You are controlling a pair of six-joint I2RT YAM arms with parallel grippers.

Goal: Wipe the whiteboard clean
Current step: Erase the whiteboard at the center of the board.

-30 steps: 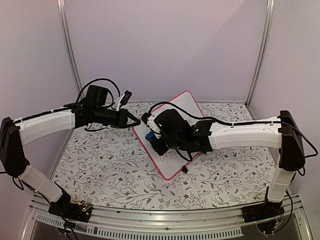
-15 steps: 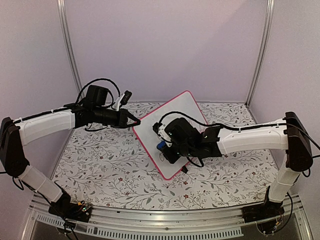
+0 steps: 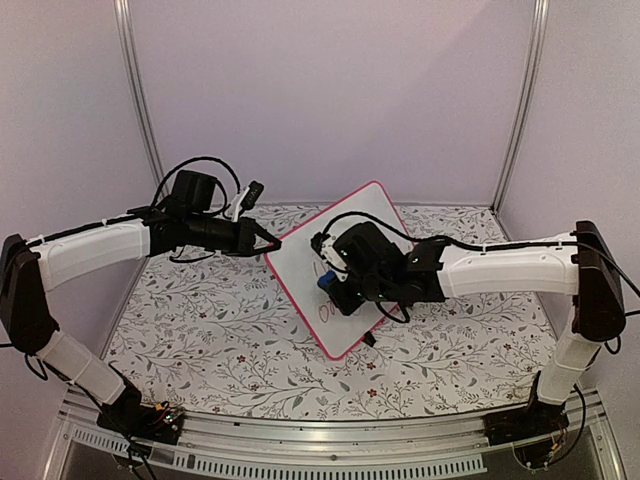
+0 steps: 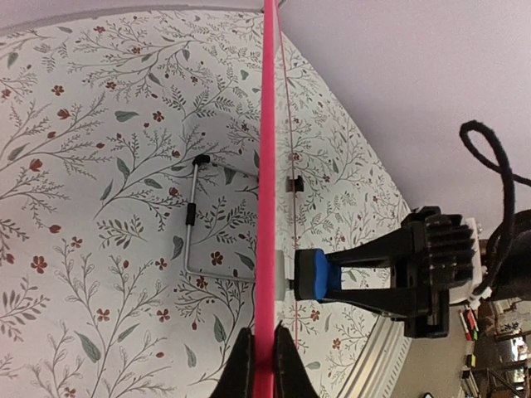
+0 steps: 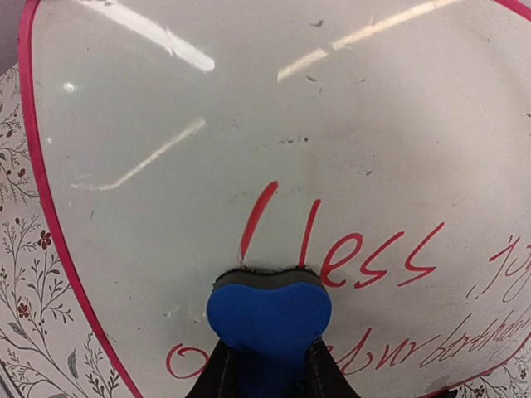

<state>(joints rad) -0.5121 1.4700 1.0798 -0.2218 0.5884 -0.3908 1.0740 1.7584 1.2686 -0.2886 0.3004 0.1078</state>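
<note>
- Both pincers were clamped. Our left gripper (image 4: pixel 264 365) pinched the pink frame of the whiteboard (image 3: pixel 300 285), and our right gripper (image 5: pixel 267 369) was closed on the blue eraser (image 5: pixel 267 315).
- We saw the whiteboard propped at a slant near the back middle of the table (image 3: pixel 190 320), its face turned toward the right arm.
- We judged the step in hand to be wiping. The eraser should stay flat on the face and travel along the lines in overlapping passes. The left grip should hold firm so the board does not swing away under the push.
- The eraser's dark felt edge touched the board at the foot of two red strokes. The upper face looked clean, but red writing (image 5: pixel 373 257) ran across the lower part, so we reckoned much was left.
- Behind the board a bent wire stand (image 4: pixel 191 215) lay on the flowered cloth, out of the eraser's path.
- A black cable (image 3: pixel 352 213) from the right arm looped over the board's face. We thought it might brush or snag the frame on a long sweep.
</note>
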